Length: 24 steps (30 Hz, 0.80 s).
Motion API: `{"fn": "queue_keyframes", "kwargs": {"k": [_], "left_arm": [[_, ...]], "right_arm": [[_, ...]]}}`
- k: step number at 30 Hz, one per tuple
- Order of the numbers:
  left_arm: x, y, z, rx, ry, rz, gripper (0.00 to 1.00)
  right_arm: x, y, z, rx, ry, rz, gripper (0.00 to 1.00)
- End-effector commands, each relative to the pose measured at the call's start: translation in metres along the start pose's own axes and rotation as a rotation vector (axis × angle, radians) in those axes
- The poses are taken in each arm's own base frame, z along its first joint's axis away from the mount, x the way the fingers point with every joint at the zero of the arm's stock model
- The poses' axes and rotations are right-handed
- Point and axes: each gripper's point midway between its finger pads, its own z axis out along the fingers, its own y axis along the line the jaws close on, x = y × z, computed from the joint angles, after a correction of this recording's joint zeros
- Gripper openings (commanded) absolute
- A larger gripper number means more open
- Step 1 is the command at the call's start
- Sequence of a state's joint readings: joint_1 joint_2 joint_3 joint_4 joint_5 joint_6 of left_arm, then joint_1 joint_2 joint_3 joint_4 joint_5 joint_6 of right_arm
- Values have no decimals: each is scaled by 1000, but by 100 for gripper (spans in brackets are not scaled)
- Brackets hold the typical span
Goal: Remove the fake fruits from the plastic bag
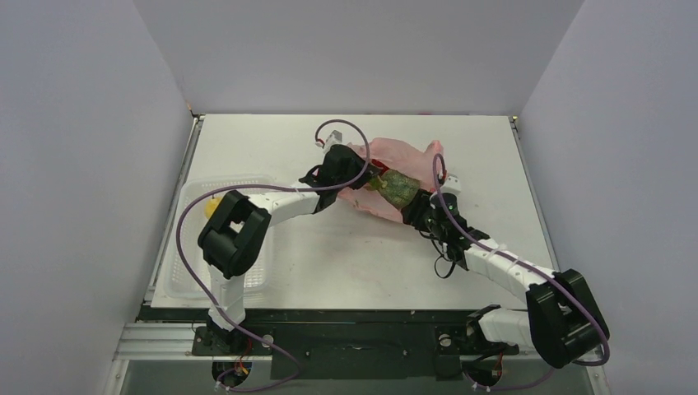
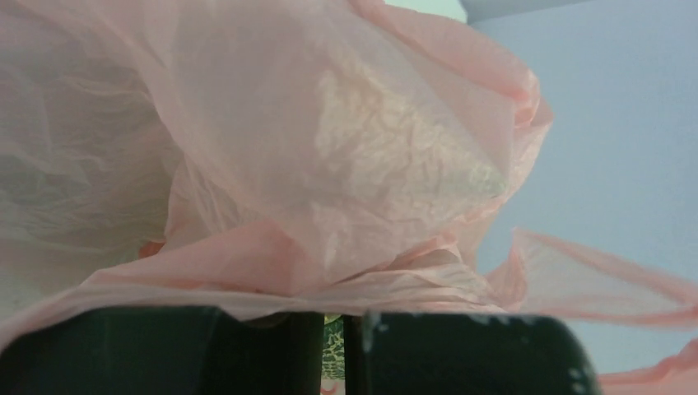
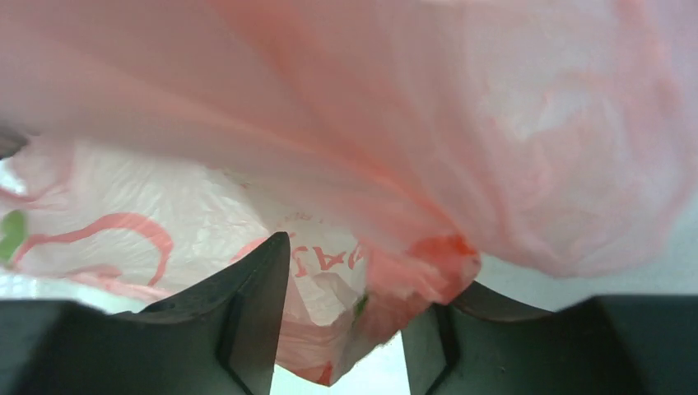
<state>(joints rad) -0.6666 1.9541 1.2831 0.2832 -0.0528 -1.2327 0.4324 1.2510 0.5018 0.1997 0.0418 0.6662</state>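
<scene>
The pink plastic bag [image 1: 407,164] lies crumpled at the back middle of the table. A green-mottled fake melon shows uncovered in its opening. My left gripper [image 1: 368,179] is at the bag's left edge. In the left wrist view it [image 2: 333,317] is shut, with bag film [image 2: 329,164] bunched over its tips. My right gripper [image 1: 411,207] is at the bag's near edge. In the right wrist view it [image 3: 368,263] is open, with a loose fold of film [image 3: 411,263] hanging between the jaws. One yellow fake fruit [image 1: 211,206] lies in the tray.
A clear plastic tray [image 1: 185,271] stands at the table's left edge, beside the left arm's elbow. Grey walls close in the left, back and right sides. The right arm's cable loops over the bag's right end [image 1: 440,177].
</scene>
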Motion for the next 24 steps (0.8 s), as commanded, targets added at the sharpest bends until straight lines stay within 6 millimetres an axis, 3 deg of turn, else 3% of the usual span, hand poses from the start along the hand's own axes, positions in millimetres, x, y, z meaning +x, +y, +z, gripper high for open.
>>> {"fn": "queue_keyframes", "kwargs": {"k": [1, 2, 5, 8, 17, 20, 24], "left_arm": [[-11, -30, -22, -4, 8, 201, 0], [-9, -27, -22, -13, 12, 212, 0], [-7, -24, -26, -3, 18, 229, 0], [-6, -23, -26, 8, 18, 235, 0], [-5, -22, -28, 8, 23, 276, 0], [-2, -21, -29, 13, 38, 297, 0], [0, -18, -27, 7, 44, 301, 0]], "right_arm": [[-51, 49, -31, -153, -54, -61, 51], [-51, 52, -37, -156, -25, -69, 53], [-79, 78, -62, -238, -72, 0, 66], [-104, 95, -67, -292, -167, 71, 72], [-119, 126, -33, -356, -145, 186, 74], [-109, 133, -11, -365, -81, 237, 75], [-108, 135, 11, -367, -49, 431, 78]]}}
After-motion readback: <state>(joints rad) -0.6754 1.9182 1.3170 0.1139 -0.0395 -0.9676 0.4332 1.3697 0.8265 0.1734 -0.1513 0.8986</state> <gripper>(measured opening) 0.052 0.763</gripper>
